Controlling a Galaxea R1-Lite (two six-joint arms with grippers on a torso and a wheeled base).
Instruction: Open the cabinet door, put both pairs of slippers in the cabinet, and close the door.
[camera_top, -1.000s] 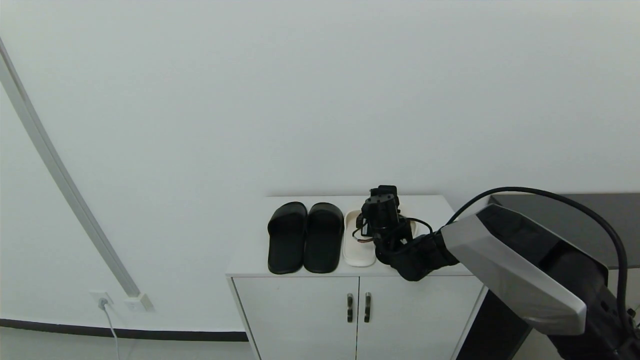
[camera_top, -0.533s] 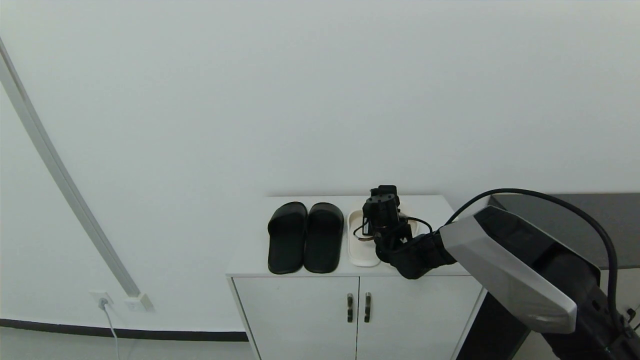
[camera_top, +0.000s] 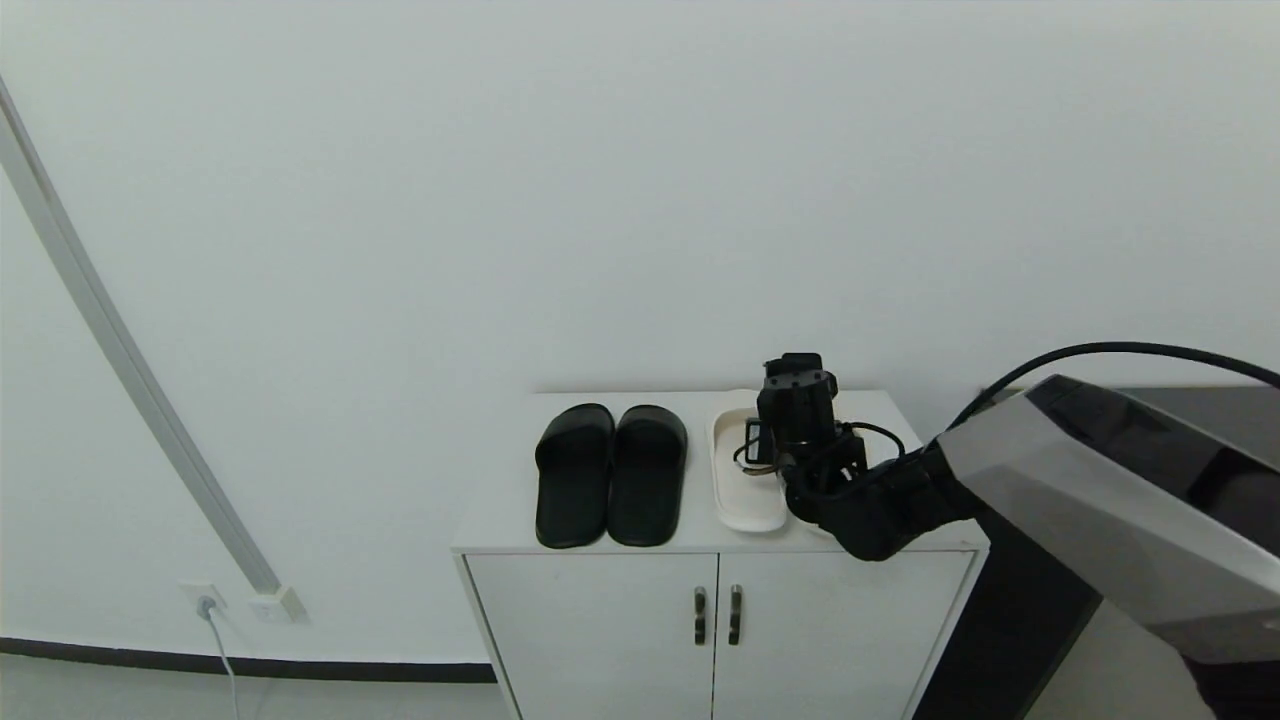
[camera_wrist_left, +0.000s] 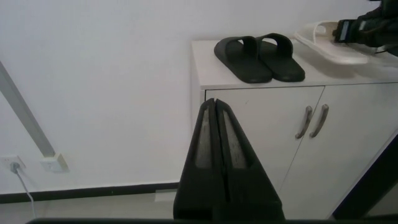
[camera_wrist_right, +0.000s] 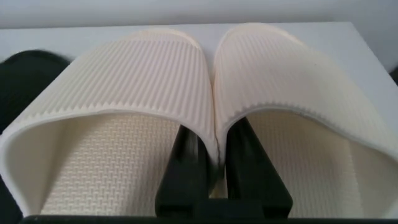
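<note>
The cabinet (camera_top: 600, 640) stands in the lower middle of the head view exactly as it did a second ago, with both doors shut, so the camera has not moved. What has moved is the right arm (camera_top: 1100, 500): it has swung toward the right side of the frame and taken the cream slippers (camera_top: 745, 495) with it. The gap between them and the black slippers (camera_top: 610, 475), which lie untouched on the surface (camera_top: 500, 530), is now wider.

In the right wrist view, the right gripper (camera_wrist_right: 214, 149) has one of its fingers (camera_wrist_right: 186, 168) inside each cream slipper, clamped together on the two inner walls that touch. This grasp seems firm enough to carry the pair. It cannot be told if the soles are already off the surface.

The left gripper (camera_wrist_left: 215, 112) hangs low before the cabinet, its fingers together and empty. The door handles (camera_top: 700, 615) are not yet pulled, so probably the door must be opened next.
</note>
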